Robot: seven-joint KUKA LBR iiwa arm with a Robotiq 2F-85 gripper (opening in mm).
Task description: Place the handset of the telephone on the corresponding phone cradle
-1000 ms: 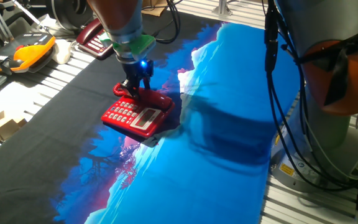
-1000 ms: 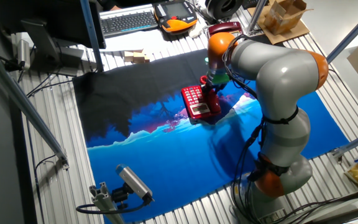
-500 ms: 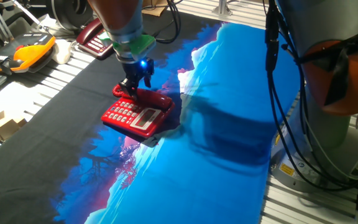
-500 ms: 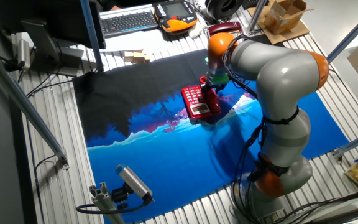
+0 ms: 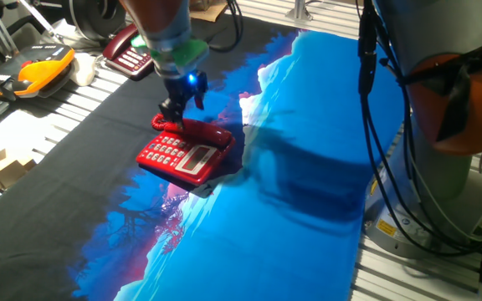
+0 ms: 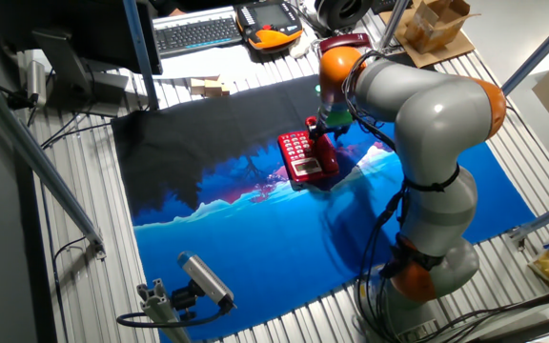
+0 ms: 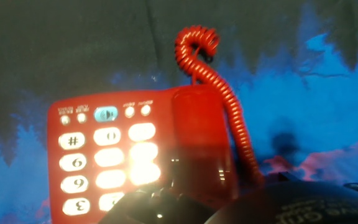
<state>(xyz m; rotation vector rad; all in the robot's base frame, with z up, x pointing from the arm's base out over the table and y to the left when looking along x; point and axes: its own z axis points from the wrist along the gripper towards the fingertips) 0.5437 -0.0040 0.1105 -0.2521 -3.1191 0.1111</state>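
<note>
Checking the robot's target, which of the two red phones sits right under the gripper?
The bright red telephone on the cloth, below the gripper; the darker maroon phone lies farther back.

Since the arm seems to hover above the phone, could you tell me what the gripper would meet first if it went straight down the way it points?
Most likely the glossy red plastic handset lying along the bright red desk telephone, directly beneath the gripper; depth is uncertain.

Bright red telephone (image 5: 182, 154), white buttons (image 7: 109, 157), blue-black cloth (image 5: 291, 192).
</note>
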